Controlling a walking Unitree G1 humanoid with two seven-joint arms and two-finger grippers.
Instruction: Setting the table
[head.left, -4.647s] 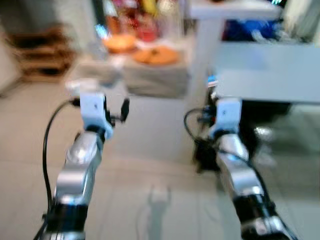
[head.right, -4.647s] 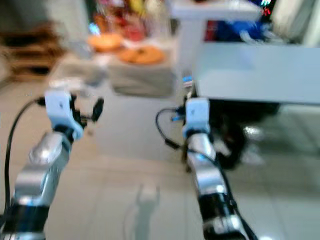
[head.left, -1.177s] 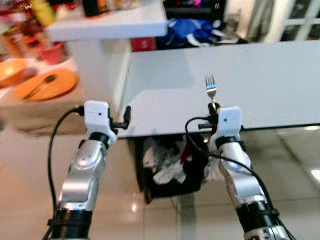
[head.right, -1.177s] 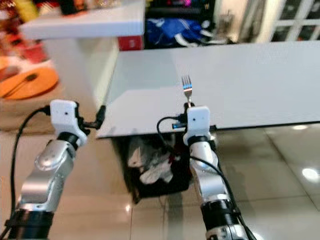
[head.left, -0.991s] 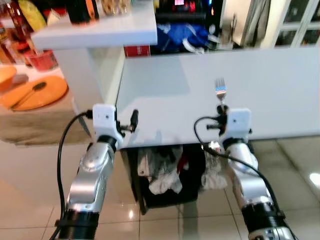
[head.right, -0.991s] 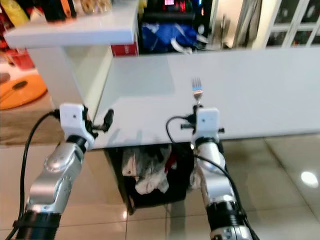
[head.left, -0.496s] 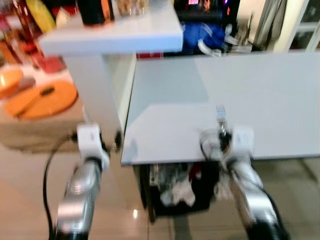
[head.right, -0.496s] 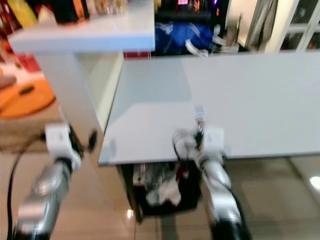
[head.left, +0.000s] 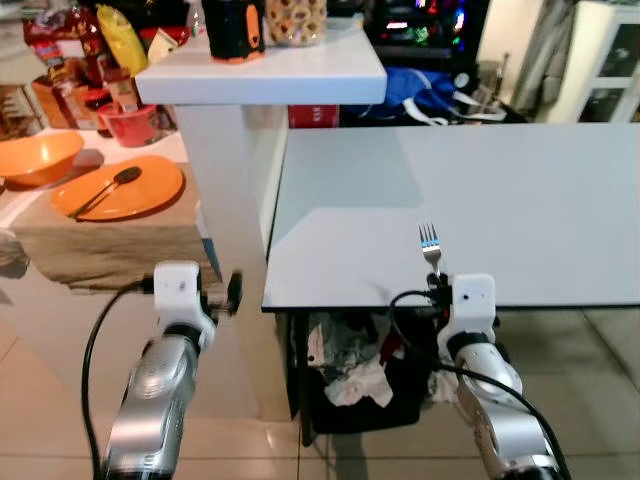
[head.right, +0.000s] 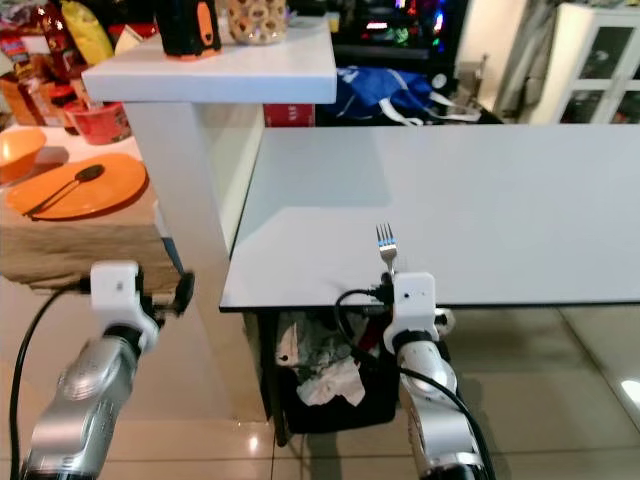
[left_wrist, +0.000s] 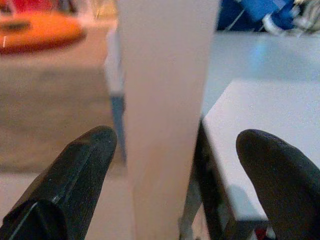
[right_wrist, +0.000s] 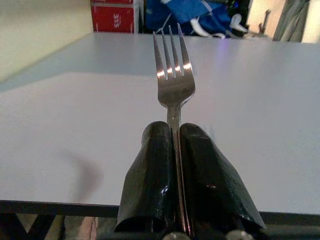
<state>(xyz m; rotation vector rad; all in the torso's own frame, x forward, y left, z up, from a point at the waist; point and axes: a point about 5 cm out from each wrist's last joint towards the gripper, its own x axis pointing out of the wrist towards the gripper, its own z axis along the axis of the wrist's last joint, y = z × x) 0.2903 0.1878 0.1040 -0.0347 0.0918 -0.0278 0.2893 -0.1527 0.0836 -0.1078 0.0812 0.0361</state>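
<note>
right wrist view: right gripper (right_wrist: 175, 131) clenched on fork (right_wrist: 172, 80) at white table (head.left: 520, 200) edge; left gripper (left_wrist: 175, 165) released. next, probably reach inward, lay fork flat.

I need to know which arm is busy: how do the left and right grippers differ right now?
The right gripper has its fingers shut on a fork, tines pointing forward over the near edge of the white table. The left gripper has its fingers spread open and empty, facing the white shelf post left of the table. Both are raised at about table-edge height.
</note>
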